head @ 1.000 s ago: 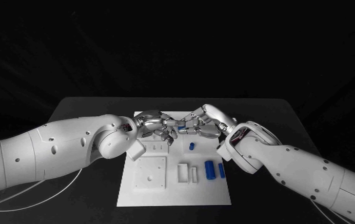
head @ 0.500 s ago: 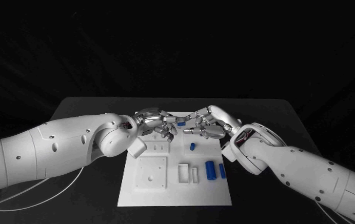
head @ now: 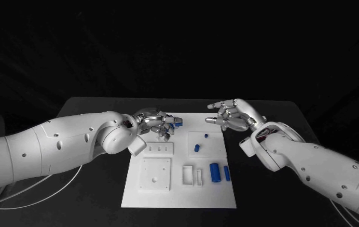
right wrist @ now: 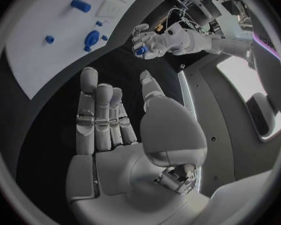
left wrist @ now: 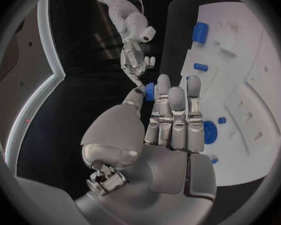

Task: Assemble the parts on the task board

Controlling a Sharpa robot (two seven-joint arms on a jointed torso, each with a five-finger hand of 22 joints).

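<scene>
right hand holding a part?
No: the right hand is open, fingers spread with nothing in them.

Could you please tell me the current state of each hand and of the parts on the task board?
left hand: pinches a small blue part above the board's far end.
right hand: holds nothing, fingers apart.
task board: lies flat on the table.
blue cylinders: lying side by side on the board.
small blue piece: on the board's middle.

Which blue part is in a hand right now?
The small blue part pinched by the left hand; the other blue parts lie free on the task board.
</scene>
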